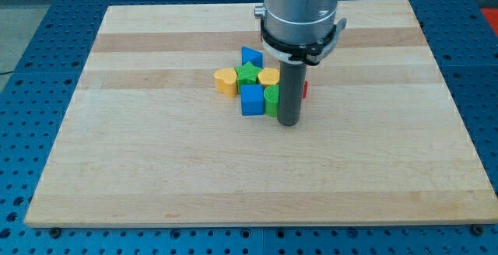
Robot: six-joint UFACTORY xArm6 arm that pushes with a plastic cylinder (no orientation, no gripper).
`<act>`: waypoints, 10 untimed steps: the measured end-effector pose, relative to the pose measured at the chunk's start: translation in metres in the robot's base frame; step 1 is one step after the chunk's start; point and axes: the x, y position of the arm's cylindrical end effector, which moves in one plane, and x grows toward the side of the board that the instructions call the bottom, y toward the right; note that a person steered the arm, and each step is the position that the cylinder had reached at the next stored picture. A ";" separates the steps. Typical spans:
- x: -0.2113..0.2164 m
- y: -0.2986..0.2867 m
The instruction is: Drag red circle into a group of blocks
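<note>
Now my tip (289, 122) beside green block (271, 99), red circle (304, 89) behind.

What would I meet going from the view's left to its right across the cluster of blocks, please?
Yellow heart block → green block → blue cube → my tip, standing just right of a second green block → a red sliver, mostly hidden behind the rod.

On the board (156, 169), 7 blocks sit packed together near the middle. My tip (289, 123) stands at the cluster's right edge, toward the view's bottom.
</note>
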 end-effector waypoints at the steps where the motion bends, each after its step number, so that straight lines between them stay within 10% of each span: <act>1: 0.003 -0.001; 3: -0.001 -0.113; 5: -0.189 -0.143; 6: -0.233 -0.061; 10: -0.163 0.008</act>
